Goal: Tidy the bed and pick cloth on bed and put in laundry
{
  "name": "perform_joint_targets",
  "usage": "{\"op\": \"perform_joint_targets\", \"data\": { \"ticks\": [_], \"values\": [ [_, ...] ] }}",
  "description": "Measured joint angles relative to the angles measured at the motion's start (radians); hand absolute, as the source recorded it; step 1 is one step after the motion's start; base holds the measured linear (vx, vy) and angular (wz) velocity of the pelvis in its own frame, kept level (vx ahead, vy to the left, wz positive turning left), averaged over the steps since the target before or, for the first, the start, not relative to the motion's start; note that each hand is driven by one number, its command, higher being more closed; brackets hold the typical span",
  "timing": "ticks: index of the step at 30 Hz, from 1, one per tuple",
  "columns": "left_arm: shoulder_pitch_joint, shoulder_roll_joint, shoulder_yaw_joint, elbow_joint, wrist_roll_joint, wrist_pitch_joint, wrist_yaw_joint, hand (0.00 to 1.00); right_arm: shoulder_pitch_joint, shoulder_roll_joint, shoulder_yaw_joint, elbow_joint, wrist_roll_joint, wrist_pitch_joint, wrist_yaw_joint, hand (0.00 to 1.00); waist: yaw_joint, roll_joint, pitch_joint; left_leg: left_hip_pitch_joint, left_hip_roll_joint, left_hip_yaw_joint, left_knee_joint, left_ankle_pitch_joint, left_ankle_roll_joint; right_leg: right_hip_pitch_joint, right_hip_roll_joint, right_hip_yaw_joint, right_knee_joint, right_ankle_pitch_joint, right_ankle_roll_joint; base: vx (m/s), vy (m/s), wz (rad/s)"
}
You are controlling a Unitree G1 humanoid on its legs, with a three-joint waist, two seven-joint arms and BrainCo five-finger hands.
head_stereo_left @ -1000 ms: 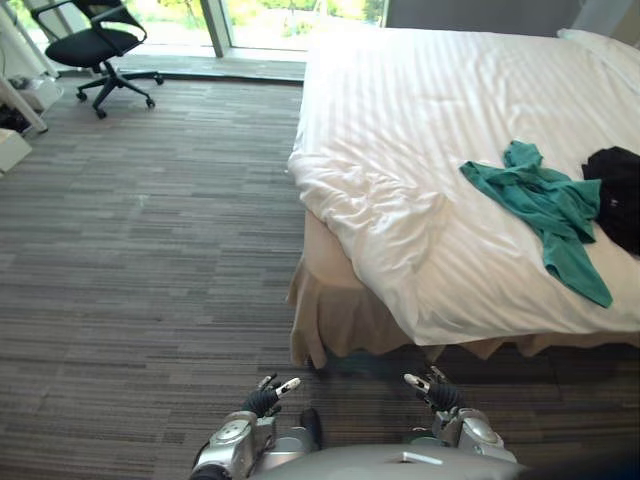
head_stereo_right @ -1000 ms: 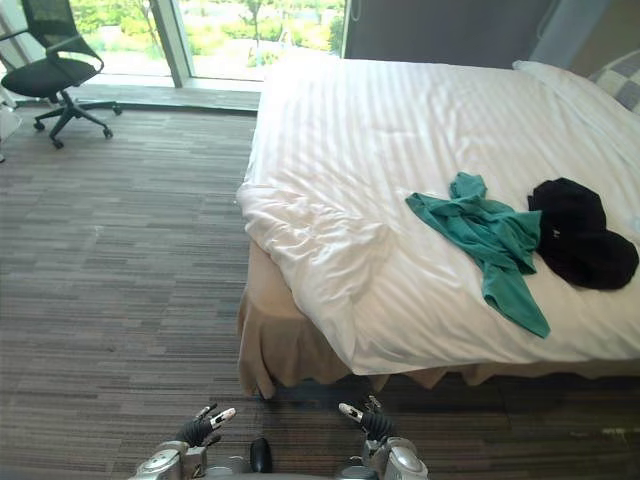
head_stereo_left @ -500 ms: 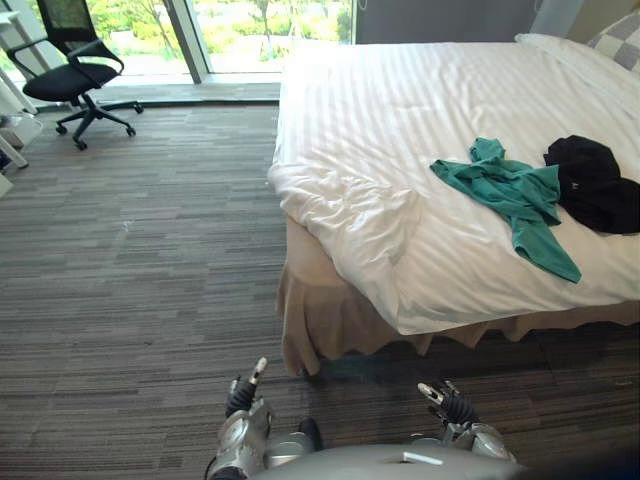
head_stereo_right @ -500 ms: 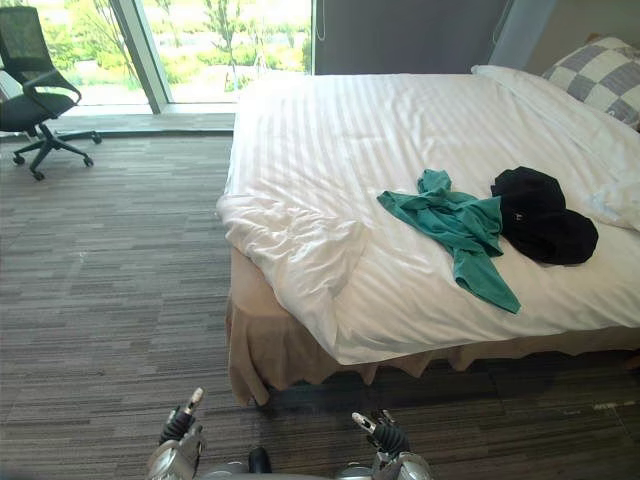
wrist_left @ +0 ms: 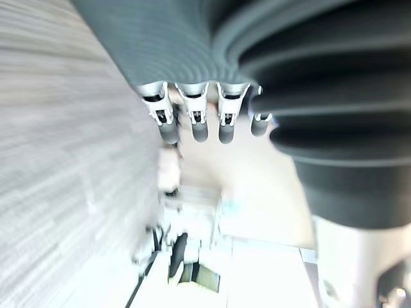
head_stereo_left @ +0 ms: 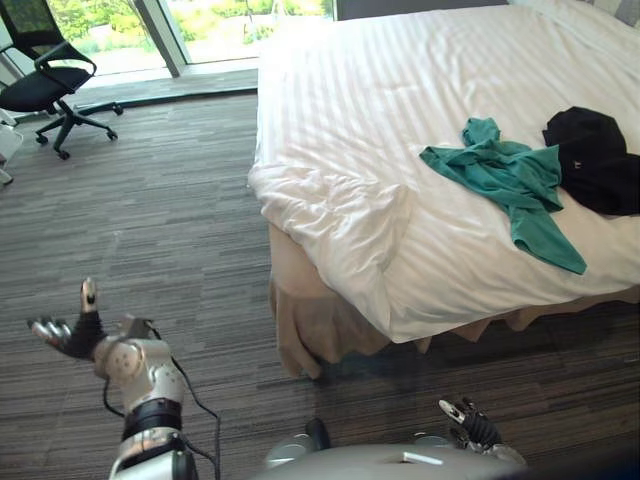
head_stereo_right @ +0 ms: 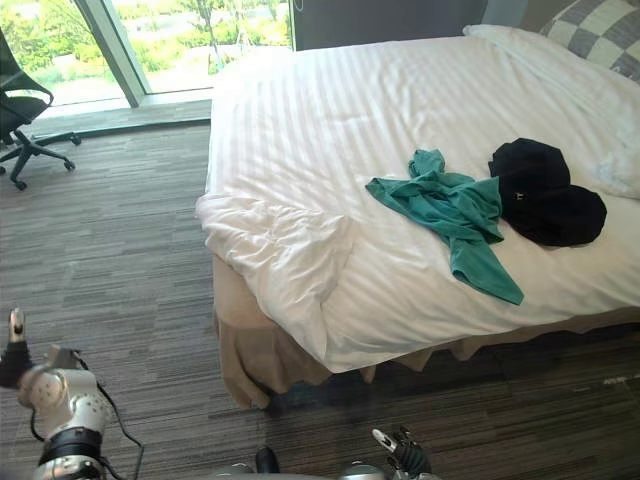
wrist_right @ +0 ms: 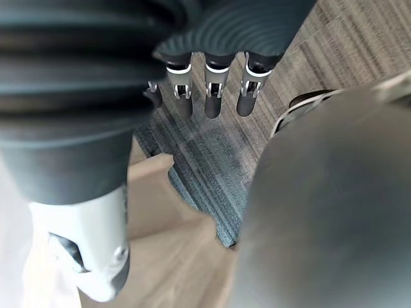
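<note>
A teal green cloth [head_stereo_left: 512, 186] lies crumpled on the white bed [head_stereo_left: 360, 110], near its right side, with a black cloth [head_stereo_left: 592, 160] just beyond it. My left hand [head_stereo_left: 70, 333] is raised over the carpet at the left, far from the bed, its fingers [wrist_left: 196, 120] spread and holding nothing. My right hand [head_stereo_left: 468, 426] hangs low near the bed's foot, its fingers [wrist_right: 214, 90] relaxed and empty.
The duvet is rumpled at the bed's near corner [head_stereo_left: 340, 215], above a beige bed skirt [head_stereo_left: 310, 330]. A black office chair [head_stereo_left: 45, 88] stands by the window at the far left. A checked pillow [head_stereo_right: 590, 40] lies at the head of the bed. Striped carpet [head_stereo_left: 150, 230] lies between.
My left arm has swung up and out to the left. The camera has shifted, so the bed now sits closer and more to the left. The cloths lie as before.
</note>
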Motion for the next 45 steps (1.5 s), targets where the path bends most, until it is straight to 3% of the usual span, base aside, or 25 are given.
{"op": "perform_joint_targets", "data": {
  "ticks": [4,6,10,12,16,19,25,30,34,36,38,40,41,45],
  "values": [
    [-0.094,0.119,-0.094,-0.005,0.164,0.104,-0.17,0.0,0.005,0.001,-0.037,0.0,0.0,-0.018,0.01,0.0,-0.002,0.015,0.004,-0.012,0.0,0.002,0.001,0.0,0.0,-0.009,0.003,0.002,0.001,-0.001,-0.001,0.03,-0.017,0.01],
    [-0.173,0.202,-0.2,-0.036,0.269,0.162,-0.269,0.0,0.012,0.0,-0.064,-0.008,-0.001,-0.035,0.028,0.0,-0.016,0.025,0.002,-0.01,0.002,0.006,0.003,0.001,0.0,-0.011,0.006,0.004,0.008,-0.003,-0.005,0.03,-0.031,0.0],
    [-0.256,0.237,-0.307,-0.072,0.338,0.213,-0.362,0.0,0.017,-0.003,-0.087,-0.021,-0.001,-0.039,0.034,0.0,-0.039,0.044,-0.002,-0.007,0.002,0.03,0.006,0.001,-0.001,-0.026,0.002,0.031,0.025,-0.004,-0.007,0.03,-0.003,-0.13],
    [-0.317,0.24,-0.415,-0.071,0.413,0.273,-0.41,0.0,0.021,-0.003,-0.1,-0.026,-0.002,-0.038,0.043,0.0,-0.058,0.061,0.003,-0.009,0.004,0.037,0.006,0.001,-0.001,-0.038,0.003,0.037,0.037,-0.005,-0.008,0.0,-0.006,-0.13],
    [-0.39,0.239,-0.542,-0.028,0.453,0.353,-0.433,0.0,0.032,-0.002,-0.101,-0.033,-0.003,-0.036,0.049,0.0,-0.094,0.067,0.005,-0.011,0.007,0.06,0.006,0.008,-0.008,-0.06,0.006,0.069,0.052,-0.007,-0.012,-0.02,-0.01,-0.2],
    [-0.448,0.237,-0.563,0.036,0.487,0.407,-0.44,0.0,0.038,-0.005,-0.109,-0.039,-0.003,-0.023,0.048,0.0,-0.118,0.075,0.009,-0.012,0.014,0.083,0.006,0.013,-0.011,-0.086,0.01,0.09,0.071,-0.009,-0.016,-0.05,-0.016,-0.26],
    [-0.528,0.209,-0.594,0.097,0.555,0.473,-0.438,0.0,0.045,-0.023,-0.14,-0.069,-0.005,-0.003,0.051,0.0,-0.174,0.125,0.049,-0.05,0.022,0.091,0.006,0.038,-0.014,-0.155,0.011,0.113,0.123,-0.012,-0.021,-0.08,-0.002,-0.06],
    [-0.568,0.184,-0.628,0.128,0.57,0.52,-0.415,0.0,0.036,-0.057,-0.146,-0.116,-0.004,-0.004,0.066,0.0,-0.2,0.14,0.097,-0.102,0.033,0.108,0.002,0.055,-0.006,-0.255,0.007,0.133,0.206,-0.03,-0.031,-0.1,0.001,-0.09],
    [-0.632,0.155,-0.649,0.182,0.59,0.565,-0.396,0.0,-0.019,-0.084,-0.137,-0.159,0.009,-0.006,0.07,0.0,-0.22,0.126,0.17,-0.188,0.028,0.114,0.002,0.083,-0.003,-0.39,-0.013,0.145,0.314,-0.052,-0.032,-0.15,-0.021,0.04],
    [-0.639,0.132,-0.649,0.204,0.6,0.587,-0.395,0.0,-0.039,-0.094,-0.111,-0.203,0.042,-0.016,0.071,0.0,-0.216,0.106,0.208,-0.222,0.034,0.172,0.002,0.079,-0.007,-0.459,-0.022,0.166,0.358,-0.056,-0.034,-0.1,-0.026,-0.18],
    [-0.651,0.118,-0.647,0.204,0.609,0.61,-0.378,0.0,-0.038,-0.107,-0.083,-0.237,0.058,-0.017,0.071,0.0,-0.218,0.101,0.211,-0.243,0.04,0.257,0.003,0.079,-0.005,-0.492,-0.035,0.173,0.38,-0.056,-0.034,-0.01,-0.001,-0.05],
    [-0.676,0.102,-0.639,0.203,0.611,0.641,-0.375,0.0,-0.04,-0.112,-0.064,-0.27,0.079,-0.017,0.071,0.0,-0.212,0.088,0.221,-0.235,0.033,0.303,0.007,0.081,0.013,-0.505,-0.044,0.198,0.409,-0.063,-0.031,0.04,0.019,-0.08],
    [-0.676,0.1,-0.636,0.203,0.614,0.646,-0.376,1.0,-0.04,-0.11,-0.056,-0.278,0.082,-0.018,0.071,0.0,-0.21,0.086,0.223,-0.233,0.031,0.305,0.007,0.083,0.02,-0.506,-0.045,0.202,0.413,-0.064,-0.03,0.05,0.017,-0.11],
    [-0.699,0.072,-0.602,0.2,0.68,0.688,-0.382,1.0,-0.042,-0.103,-0.011,-0.335,0.095,-0.018,0.08,0.0,-0.186,0.08,0.226,-0.241,0.034,0.379,0.017,0.046,0.027,-0.531,-0.05,0.242,0.421,-0.067,-0.027,0.05,0.004,-0.12]
  ]
}}
